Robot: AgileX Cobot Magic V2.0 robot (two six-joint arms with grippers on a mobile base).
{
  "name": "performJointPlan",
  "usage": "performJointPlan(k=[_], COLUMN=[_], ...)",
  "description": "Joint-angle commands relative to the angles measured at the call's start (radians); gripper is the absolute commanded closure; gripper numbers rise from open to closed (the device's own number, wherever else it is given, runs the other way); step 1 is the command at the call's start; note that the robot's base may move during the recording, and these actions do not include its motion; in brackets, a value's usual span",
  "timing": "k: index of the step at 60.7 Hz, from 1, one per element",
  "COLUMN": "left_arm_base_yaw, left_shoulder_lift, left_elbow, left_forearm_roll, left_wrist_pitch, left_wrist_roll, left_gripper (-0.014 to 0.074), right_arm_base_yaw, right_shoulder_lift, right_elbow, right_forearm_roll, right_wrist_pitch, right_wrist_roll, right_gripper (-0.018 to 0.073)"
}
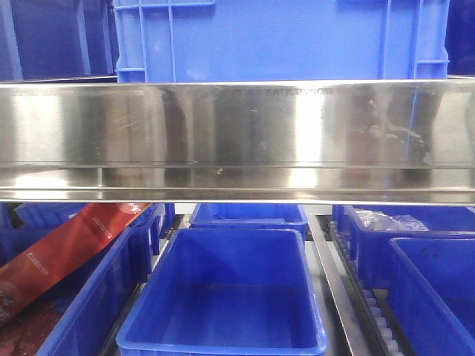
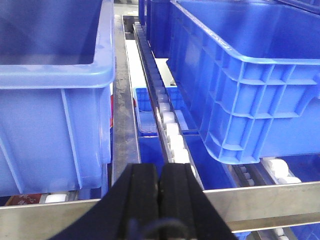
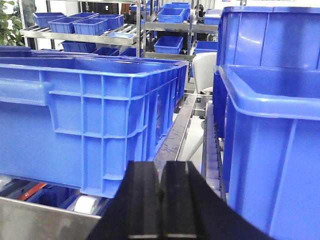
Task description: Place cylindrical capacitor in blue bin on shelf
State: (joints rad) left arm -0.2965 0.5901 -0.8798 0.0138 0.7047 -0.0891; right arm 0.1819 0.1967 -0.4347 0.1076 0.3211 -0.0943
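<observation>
**Front view: shelf and bins, no capacitor in sight**

Both wrist views show my left end effector and right end effector with black rubber pads pressed together, holding nothing. The orange capacitor appears nowhere, so I cannot judge its direction, axis, or nearer arm. Ahead: glossy steel shelf, smooth empty blue bin, ribbed plastic crates.

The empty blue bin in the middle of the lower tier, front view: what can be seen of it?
The blue bin is a rectangular tub of glossy, smooth blue plastic with a rounded, rolled rim and walls sloping in toward a flat floor. It stands upright and open-topped, with nothing visible inside. It sits on the lower tier, just under the shiny steel beam, between a bin holding a red packet on its left and a metal rail on its right. Another blue bin stands close behind it.
</observation>
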Motion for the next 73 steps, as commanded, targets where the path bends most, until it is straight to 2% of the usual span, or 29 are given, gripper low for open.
performJointPlan(k=[1, 30, 35, 45, 49, 55, 61, 73], left_arm_base_yaw=[0.004, 0.004, 0.019, 0.118, 0.159, 0.206, 0.23, 0.243], left_shoulder_lift=[-0.008, -0.009, -0.028, -0.135, -0.194, -0.28, -0.366, -0.528], left_elbow=[0.0, 0.002, 0.021, 0.172, 0.276, 0.413, 0.537, 0.733], left_forearm_roll=[0.0, 0.0, 0.02, 0.019, 0.017, 0.017, 0.017, 0.017], left_wrist_pitch=[-0.018, -0.017, -0.048, -0.227, -0.333, -0.424, -0.483, -0.528], left_wrist_roll=[-0.007, -0.007, -0.007, -0.007, 0.009, 0.009, 0.009, 0.009], left_gripper=[0.0708, 0.0708, 0.0708, 0.0708, 0.0708, 0.0708, 0.0708, 0.0708], right_arm_base_yaw=[-0.007, -0.007, -0.007, -0.007, -0.007, -0.007, -0.007, -0.007], right_shoulder_lift=[-0.003, -0.002, -0.002, -0.002, -0.002, -0.002, -0.002, -0.002], right_elbow=[0.002, 0.002, 0.002, 0.002, 0.002, 0.002, 0.002, 0.002], right_forearm_roll=[-0.011, -0.004, -0.004, -0.004, -0.004, -0.004, -0.004, -0.004], right_wrist_pitch=[-0.022, -0.022, -0.022, -0.022, -0.022, -0.022, -0.022, -0.022], right_wrist_roll=[0.001, 0.001, 0.001, 0.001, 0.001, 0.001, 0.001, 0.001], right_gripper=[0.0661, 0.0661, 0.0661, 0.0661, 0.0661, 0.0661, 0.0661, 0.0661])
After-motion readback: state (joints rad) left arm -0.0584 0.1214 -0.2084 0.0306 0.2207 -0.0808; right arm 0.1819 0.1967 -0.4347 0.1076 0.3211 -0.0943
